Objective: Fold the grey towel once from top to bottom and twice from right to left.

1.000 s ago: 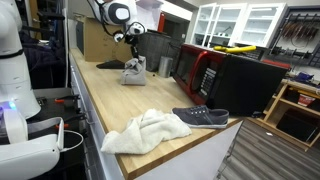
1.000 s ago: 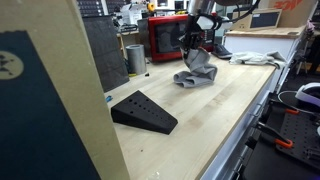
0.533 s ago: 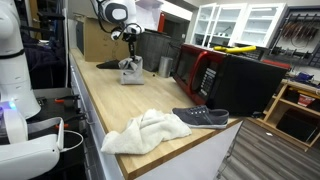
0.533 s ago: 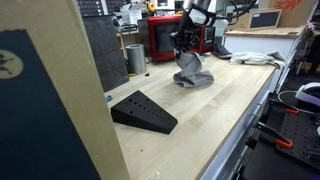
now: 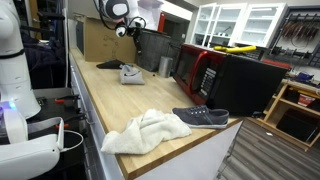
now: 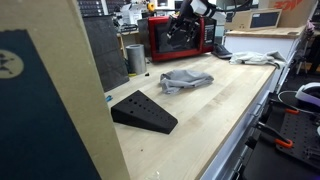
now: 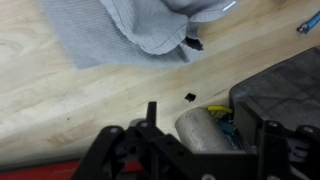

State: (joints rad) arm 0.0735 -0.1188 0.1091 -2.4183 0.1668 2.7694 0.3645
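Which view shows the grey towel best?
An exterior view: the grey towel lies whole and fairly near. In an exterior view it is small and far. The wrist view shows only part of it, cut off at the top.

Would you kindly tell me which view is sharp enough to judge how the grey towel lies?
Wrist view: close but soft, the grey towel rumpled, its weave smeared. In an exterior view the grey towel is a small, distant lump; in an exterior view the grey towel is larger and clearest, though a close cardboard box fills the left.

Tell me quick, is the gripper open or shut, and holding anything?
Gripper: open, holding nothing; the grey towel lies on the counter.
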